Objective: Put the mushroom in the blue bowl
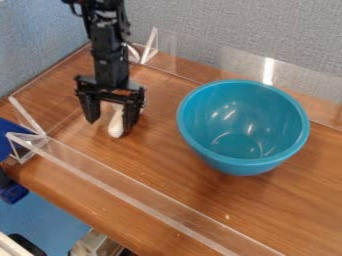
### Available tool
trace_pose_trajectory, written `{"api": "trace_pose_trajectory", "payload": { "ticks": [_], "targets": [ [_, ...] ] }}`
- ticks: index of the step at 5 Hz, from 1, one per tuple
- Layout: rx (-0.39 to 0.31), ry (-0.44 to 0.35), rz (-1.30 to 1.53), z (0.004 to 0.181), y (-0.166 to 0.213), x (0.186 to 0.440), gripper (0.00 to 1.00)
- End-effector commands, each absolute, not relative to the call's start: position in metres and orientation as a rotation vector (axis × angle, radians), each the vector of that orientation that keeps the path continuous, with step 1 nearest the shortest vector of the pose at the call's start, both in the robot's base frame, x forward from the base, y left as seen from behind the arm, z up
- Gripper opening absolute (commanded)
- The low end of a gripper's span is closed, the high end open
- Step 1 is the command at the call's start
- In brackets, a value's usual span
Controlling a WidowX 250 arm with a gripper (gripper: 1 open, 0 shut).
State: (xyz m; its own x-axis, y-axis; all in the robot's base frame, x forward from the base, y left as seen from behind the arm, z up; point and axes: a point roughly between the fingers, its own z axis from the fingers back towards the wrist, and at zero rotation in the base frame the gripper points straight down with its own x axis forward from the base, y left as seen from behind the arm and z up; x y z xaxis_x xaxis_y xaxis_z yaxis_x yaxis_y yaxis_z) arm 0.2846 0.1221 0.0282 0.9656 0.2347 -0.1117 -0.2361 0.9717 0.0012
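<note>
Gripper straddles a pale mushroom, its fingers apart, left of the blue bowl on a wooden table.

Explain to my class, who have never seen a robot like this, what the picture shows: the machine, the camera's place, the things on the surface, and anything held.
The black machine is a robot arm, reaching down from the top of the picture. Its hand has two fingers. The camera looks down at an angle on a wooden table. On the right sits a deep blue bowl. On the left, a small pale mushroom lies on the wood, partly hidden by the hand. The fingers are spread around it, and it does not look held.
</note>
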Motion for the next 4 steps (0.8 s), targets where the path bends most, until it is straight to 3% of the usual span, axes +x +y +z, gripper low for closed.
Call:
{"api": "trace_pose_trajectory", "payload": {
  "ticks": [1,2,4],
  "targets": [
    [0.006,0.058,0.228,0.039,0.124,0.297,0.00],
    [0.006,0.056,0.217,0.040,0.123,0.297,0.00],
    [-0.001,0.033,0.197,0.062,0.119,0.293,0.00]
  ]
}}
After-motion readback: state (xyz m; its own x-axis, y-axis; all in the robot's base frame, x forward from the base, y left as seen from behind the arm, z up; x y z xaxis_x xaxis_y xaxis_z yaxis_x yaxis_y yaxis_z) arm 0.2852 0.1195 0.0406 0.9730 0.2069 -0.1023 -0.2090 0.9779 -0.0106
